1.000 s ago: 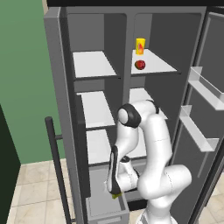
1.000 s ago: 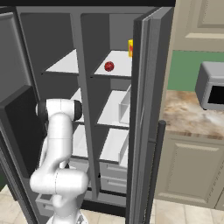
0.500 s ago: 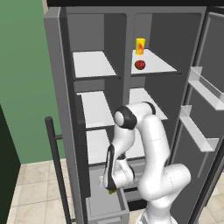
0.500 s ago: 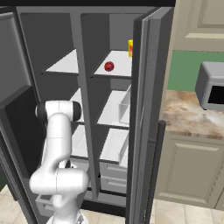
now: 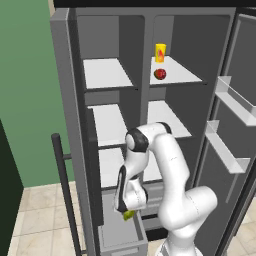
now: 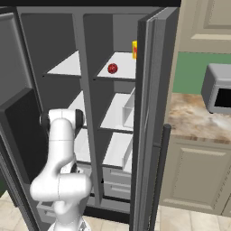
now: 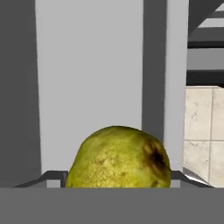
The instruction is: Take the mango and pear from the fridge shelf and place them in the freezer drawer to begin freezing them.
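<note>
My tool (image 5: 127, 214) hangs low in the fridge's left column, just above the open freezer drawer (image 5: 118, 236), with the pear (image 5: 129, 215) between its fingers, over the drawer's inside. Far above, the mango (image 5: 160, 74) lies on the top right fridge shelf (image 5: 176, 75), near its front edge, and a carton (image 5: 160, 52) stands just behind it. To the right of the fridge, a microwave (image 6: 219, 88) sits on the worktop (image 6: 198, 123).
</note>
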Tool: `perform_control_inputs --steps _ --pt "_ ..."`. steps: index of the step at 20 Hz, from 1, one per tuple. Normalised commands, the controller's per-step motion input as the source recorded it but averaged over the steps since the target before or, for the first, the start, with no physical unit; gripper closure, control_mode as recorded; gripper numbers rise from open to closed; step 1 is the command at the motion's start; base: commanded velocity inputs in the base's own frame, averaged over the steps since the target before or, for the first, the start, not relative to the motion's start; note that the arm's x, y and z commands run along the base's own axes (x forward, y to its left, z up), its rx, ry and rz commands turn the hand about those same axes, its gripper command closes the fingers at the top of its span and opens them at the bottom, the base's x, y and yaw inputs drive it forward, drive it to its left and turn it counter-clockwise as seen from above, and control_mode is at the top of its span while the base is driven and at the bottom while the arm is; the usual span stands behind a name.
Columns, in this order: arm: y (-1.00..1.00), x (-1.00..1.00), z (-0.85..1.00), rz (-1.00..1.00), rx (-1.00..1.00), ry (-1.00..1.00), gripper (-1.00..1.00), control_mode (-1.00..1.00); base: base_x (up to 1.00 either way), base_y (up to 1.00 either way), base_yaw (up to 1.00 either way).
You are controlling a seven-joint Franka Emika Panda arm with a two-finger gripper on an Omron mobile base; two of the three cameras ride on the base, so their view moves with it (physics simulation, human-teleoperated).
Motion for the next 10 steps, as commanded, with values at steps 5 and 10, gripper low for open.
perform_control_inputs --steps 5,10 --pt "0.12 0.0 -0.47 0.0 -0.06 0.0 1.0 -1.0 0.0 0.0 0.0" --pt "0.23 0.05 -0.33 0.0 -0.02 0.0 1.0 -1.0 0.0 0.0 0.0"
